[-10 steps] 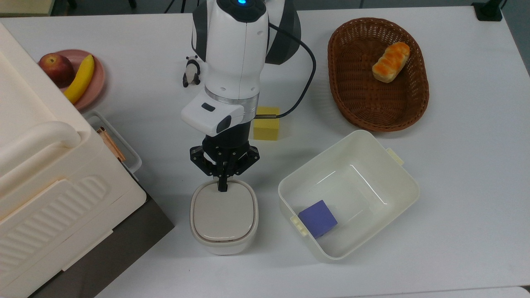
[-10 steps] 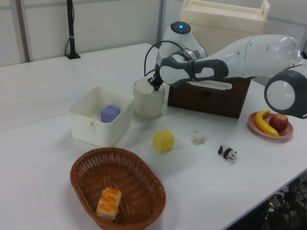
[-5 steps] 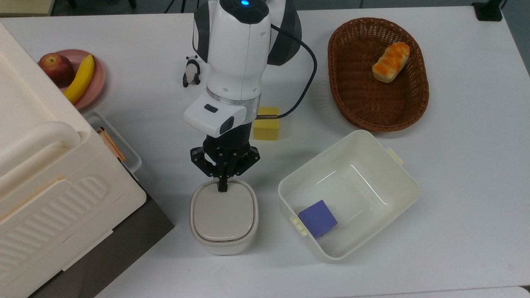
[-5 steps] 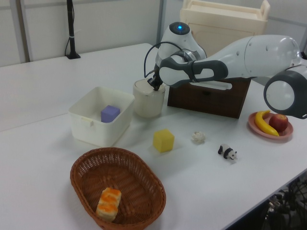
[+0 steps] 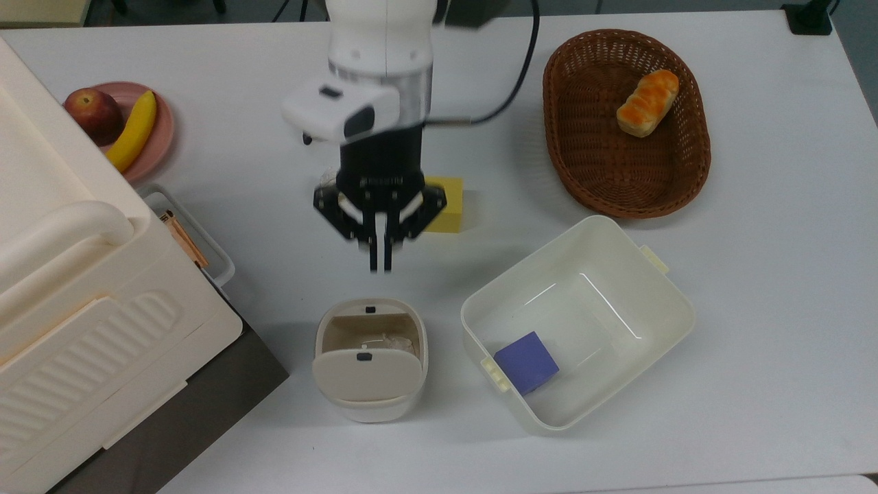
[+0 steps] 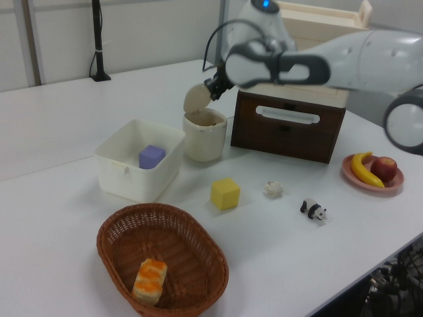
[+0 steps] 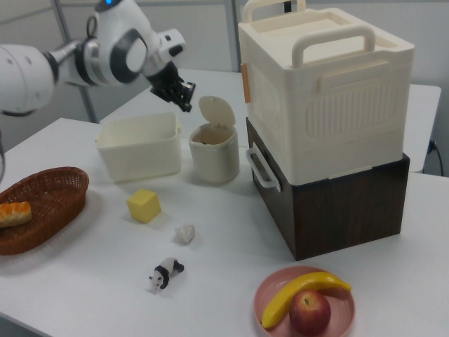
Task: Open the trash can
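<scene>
A: Where does the job stand?

B: Judging by the small cream-white rounded-square plastic trash can [image 5: 371,360], it is open. Its beige-grey hinged lid [image 7: 216,111] stands upright at the rim's far side from the gripper, and the mouth is bare.

A: And the black two-finger gripper [image 5: 381,264]?

B: In the air above the table, apart from the trash can, on the side where the small dark push button [image 5: 370,309] sits. Its fingers are slightly parted with nothing between them.

A: So what makes a good finish?

B: I'd say go straight up and away from the trash can, keeping clear of the raised lid, since a knock could swing it shut again.

A: Place the trash can for me.

B: On the white table [image 5: 754,288], just beside the larger lidless white plastic tub [image 5: 675,302] holding a purple cube [image 5: 527,361], with the big cream ribbed box [image 7: 326,91] on its dark brown wooden base [image 7: 351,210] close on its other side. The yellow foam cube [image 6: 225,193] lies near, on the gripper's side.

A: Anything inside?

B: Something pale and crumpled, in the top view; I can't tell what.
</scene>
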